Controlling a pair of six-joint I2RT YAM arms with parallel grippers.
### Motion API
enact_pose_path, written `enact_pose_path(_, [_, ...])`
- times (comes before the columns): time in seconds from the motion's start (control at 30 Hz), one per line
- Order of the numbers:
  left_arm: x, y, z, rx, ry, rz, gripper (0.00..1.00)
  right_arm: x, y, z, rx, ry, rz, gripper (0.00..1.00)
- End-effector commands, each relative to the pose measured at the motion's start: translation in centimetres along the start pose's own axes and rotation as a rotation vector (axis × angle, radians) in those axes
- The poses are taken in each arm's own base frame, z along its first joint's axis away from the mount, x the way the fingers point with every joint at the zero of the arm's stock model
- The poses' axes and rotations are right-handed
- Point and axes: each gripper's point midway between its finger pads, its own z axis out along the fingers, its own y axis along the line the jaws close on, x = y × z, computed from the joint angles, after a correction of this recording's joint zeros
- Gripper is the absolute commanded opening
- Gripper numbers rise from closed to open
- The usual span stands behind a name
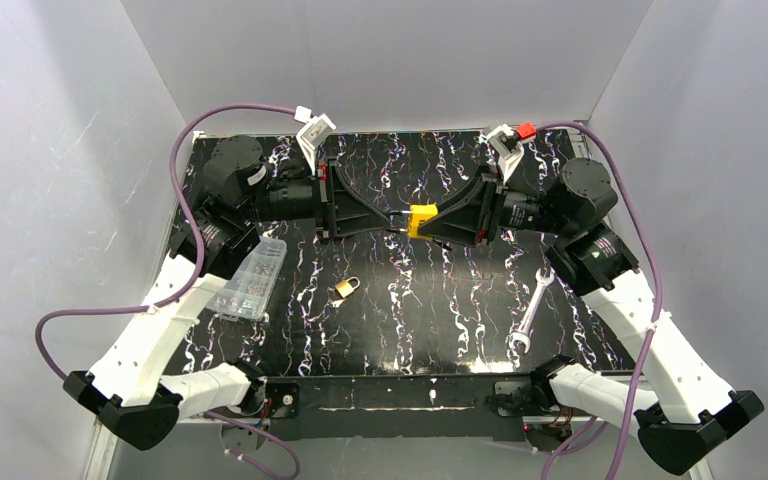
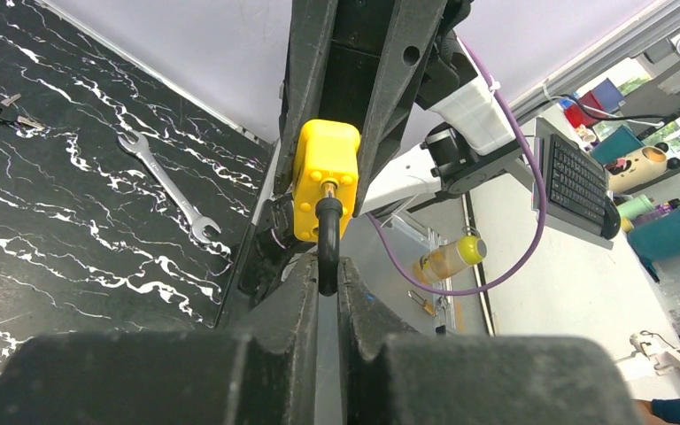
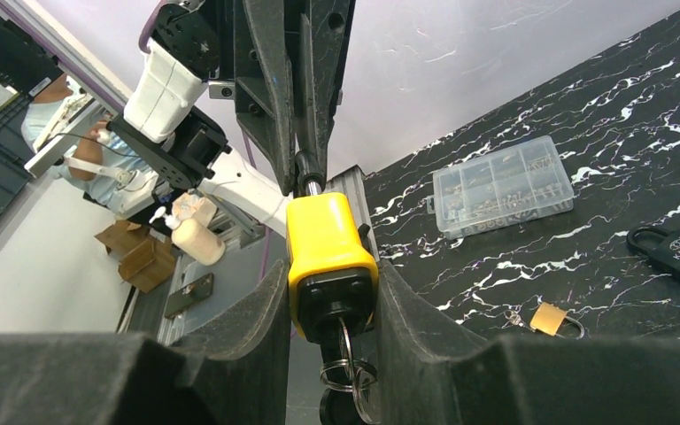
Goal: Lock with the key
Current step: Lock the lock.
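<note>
Down at the near side, a wrench and a small brass lock lie on the tabletop, with a clear box off to the left. Beyond them, in the air over the middle, the two arms meet nose to nose on the yellow padlock. The right pincer is clamped on its body. The left pincer is pinched tight on the black shackle. The key sits in the bottom, its ring dangling.

To me this looks like the moment for pressing the shackle home. To do that well, push straight along the shackle's legs with both arms on one line and no twist. The right grip has to be firm enough that the body can't slide. Both pincers are busy, so nothing is free to turn the key. I'd let go of the shackle for that, never the body.

Only the right wrist view shows the key and ring, plus a black padlock lying further out, which the overhead view doesn't show. Both wrist views show the shackle leg entering the body. It's edge-on there, though, so I can't tell whether it is seated.
</note>
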Motion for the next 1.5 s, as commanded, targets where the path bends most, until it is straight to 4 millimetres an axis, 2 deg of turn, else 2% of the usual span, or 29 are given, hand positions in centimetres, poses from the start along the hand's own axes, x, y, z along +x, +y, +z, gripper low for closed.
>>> enact_pose_path(0.0, [-0.7,-0.7,-0.1,0.022,-0.009,0.027,0.0,-2.9,2.8,-0.2,-0.057,-0.068,-0.104,0.01])
enact_pose_path(0.43, [0.3,0.4,0.3,-0.029,0.002,0.091,0.0,-3.3,5.4,0.5,-0.191,-0.044,-0.019,0.01])
enact_pose_path(0.67, [0.5,0.2,1.0,-0.032,0.009,0.101,0.0,-3.3,6.5,0.8,-0.219,-0.038,-0.013,0.01])
enact_pose_path(0.97, [1.5,-1.2,3.0,0.02,0.047,0.07,0.0,-2.9,4.8,1.4,-0.106,-0.073,-0.057,0.01])
enact_pose_path(1.33, [2.2,0.5,4.2,-0.005,0.065,0.007,0.0,-2.8,5.8,1.8,-0.12,-0.066,-0.111,0.01])
enact_pose_path(1.47, [2.7,1.3,4.6,-0.021,0.079,0.006,0.0,-3.0,6.9,1.9,-0.176,-0.058,-0.095,0.01])
